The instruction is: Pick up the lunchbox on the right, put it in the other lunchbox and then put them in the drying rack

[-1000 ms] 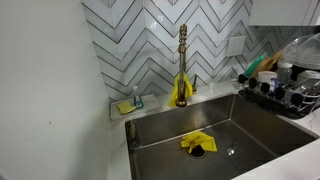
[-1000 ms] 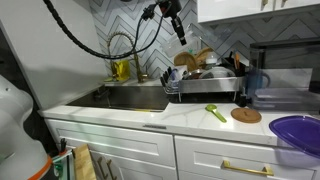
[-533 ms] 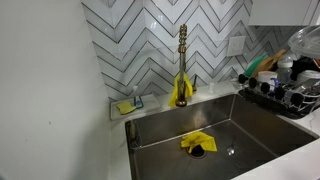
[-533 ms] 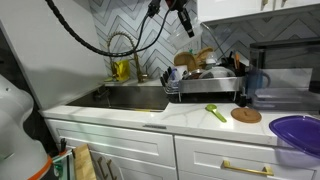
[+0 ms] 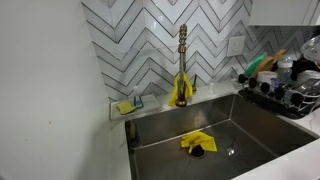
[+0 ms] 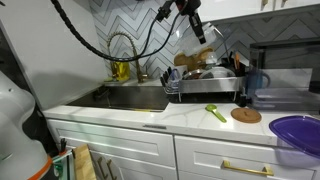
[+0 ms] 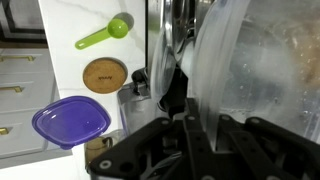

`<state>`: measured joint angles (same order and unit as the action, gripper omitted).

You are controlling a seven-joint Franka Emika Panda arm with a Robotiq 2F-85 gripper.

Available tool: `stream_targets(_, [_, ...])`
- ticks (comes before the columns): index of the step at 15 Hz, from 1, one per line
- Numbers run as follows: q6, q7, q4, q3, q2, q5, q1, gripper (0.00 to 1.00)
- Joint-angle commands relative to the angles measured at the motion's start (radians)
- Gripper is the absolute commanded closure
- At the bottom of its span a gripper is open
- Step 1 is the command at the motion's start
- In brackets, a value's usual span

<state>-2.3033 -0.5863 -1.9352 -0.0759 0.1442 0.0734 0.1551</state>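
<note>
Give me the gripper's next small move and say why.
Probably lower the gripper straight down toward the silver metal drying rack: it hangs above the rack, apparently shut on the wall of the clear plastic lunchbox, which is not yet resting on the bars.

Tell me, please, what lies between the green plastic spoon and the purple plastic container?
A round brown disc lies between them, shown in the wrist view.
</note>
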Motion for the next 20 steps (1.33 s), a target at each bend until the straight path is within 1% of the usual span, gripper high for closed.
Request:
stream_targets(1, [-0.051, -0.023, 0.017, 0.000, -0.050, -0.018, -0.003, 0.98])
stream_targets(3, [-0.074, -0.003, 0.015, 0.001, -0.064, 0.000, -0.014, 0.98])
stream_targets(4, [-0.089, -0.003, 0.014, 0.004, -0.067, -0.013, -0.018, 0.98])
stream_targets(5, [-0.091, -0.005, 0.019, 0.005, -0.070, -0.019, -0.021, 0.89])
stream_targets(6, [-0.093, -0.006, 0.022, 0.006, -0.075, -0.020, -0.023, 0.88])
stream_targets(7, [-0.091, -0.006, 0.026, 0.007, -0.081, -0.021, -0.025, 0.80])
stream_targets(8, [-0.093, -0.006, 0.028, 0.007, -0.086, -0.023, -0.026, 0.63])
stream_targets(9, [-0.095, -0.007, 0.030, 0.007, -0.091, -0.025, -0.027, 0.62])
stream_targets(12, [-0.099, -0.006, 0.033, 0.005, -0.104, -0.029, -0.030, 0.40])
stream_targets(15, [-0.104, -0.007, 0.035, 0.004, -0.110, -0.029, -0.031, 0.16])
stream_targets(17, [-0.103, -0.009, 0.038, 0.003, -0.114, -0.025, -0.032, 0.03])
stream_targets(18, [-0.101, -0.013, 0.040, 0.003, -0.116, -0.021, -0.032, 0.00])
stream_targets(20, [-0.098, -0.017, 0.043, 0.004, -0.119, -0.014, -0.033, 0.00])
